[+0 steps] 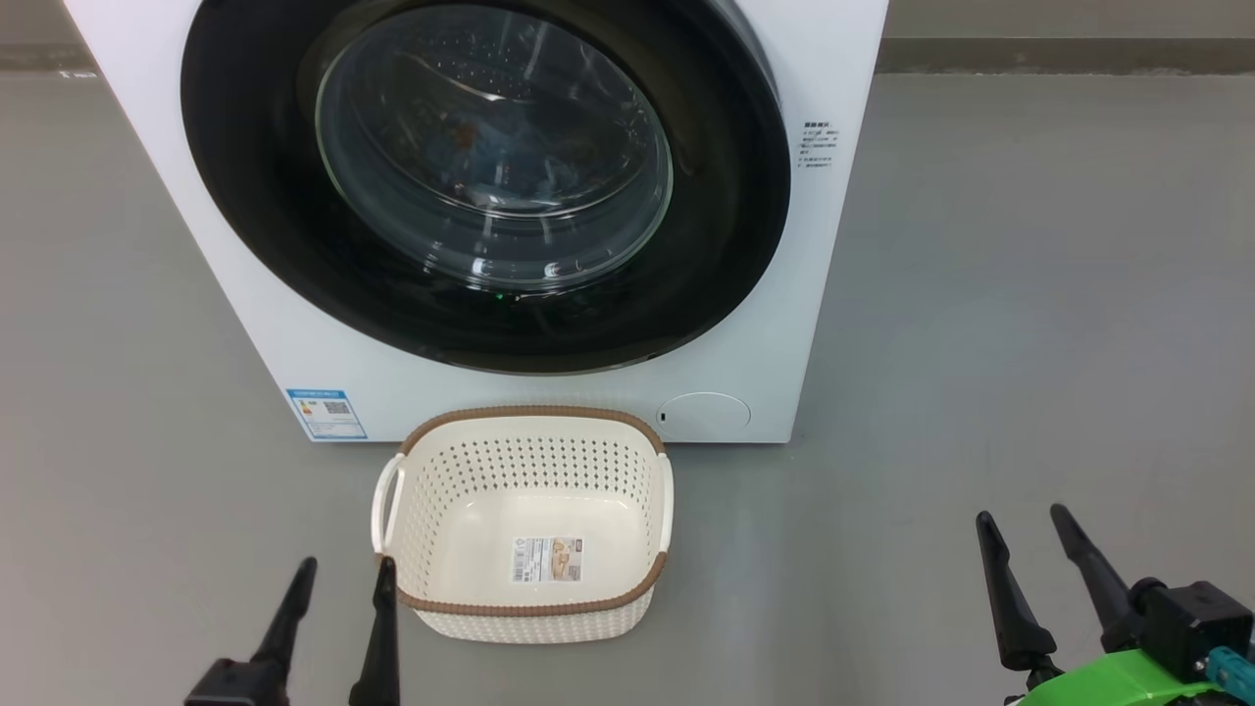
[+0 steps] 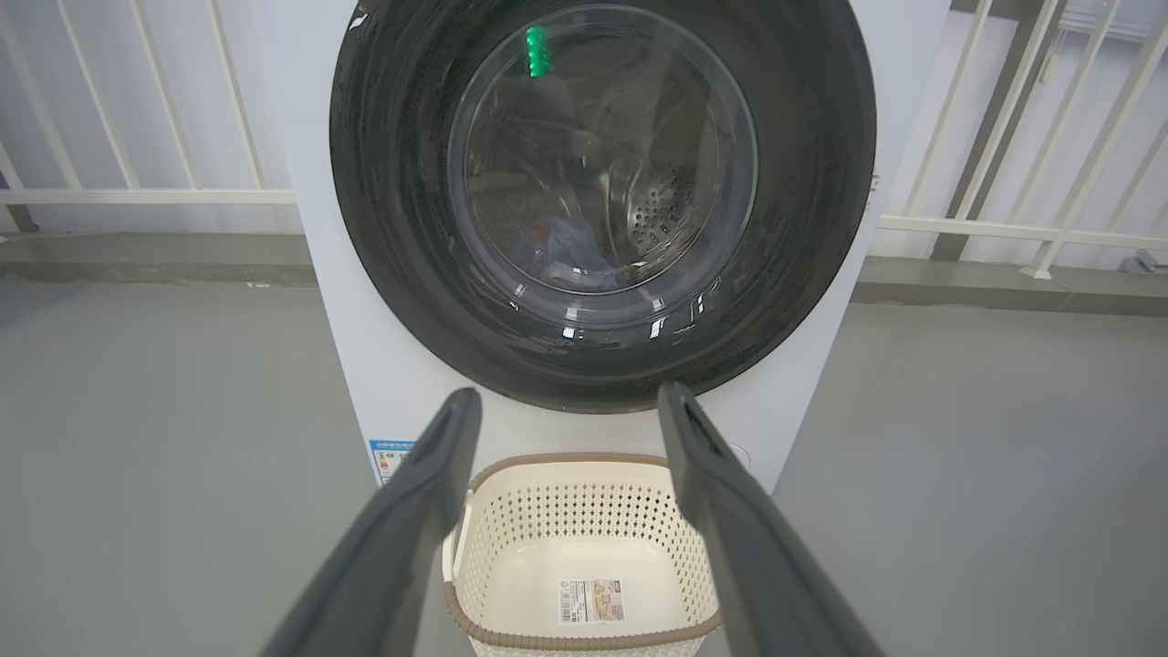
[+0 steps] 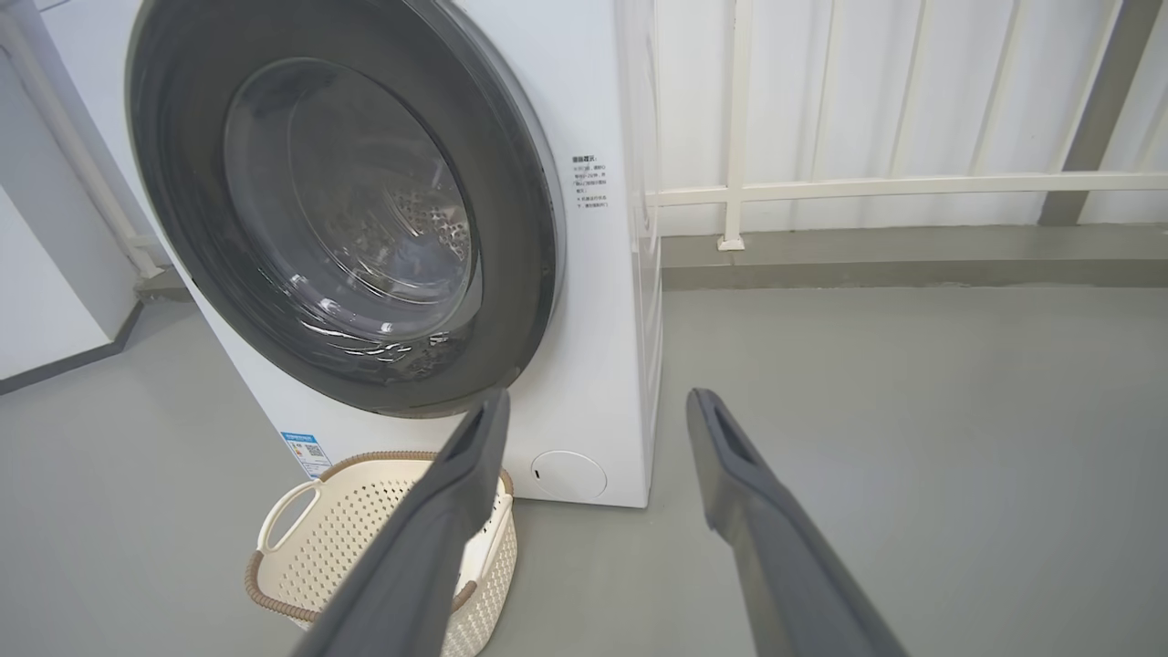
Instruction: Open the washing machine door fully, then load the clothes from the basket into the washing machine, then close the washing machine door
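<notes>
Both pincers, left [image 1: 347,564] and right [image 1: 1022,515], stand spread, holding nothing. Just right of the left pincer sits the basket [image 1: 534,413], without clothes. Beyond both pincers the washing machine door [image 1: 245,196] looks shut, the clothes [image 2: 566,251] behind its glass. Closing seems done; next calls only for backing away.

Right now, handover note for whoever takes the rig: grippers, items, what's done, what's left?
Left gripper: open, empty, near the basket's front-left corner.
Right gripper: open, empty, over the floor to the basket's right.
Washing machine door: looks shut on the washing machine.
Clothes: blue fabric seen through the door glass, inside the drum.
Basket: on the floor before the machine, holding just its sticker.
Done: loading and door closing, by the look of it.
Left: probably nothing; check the latch.
</notes>
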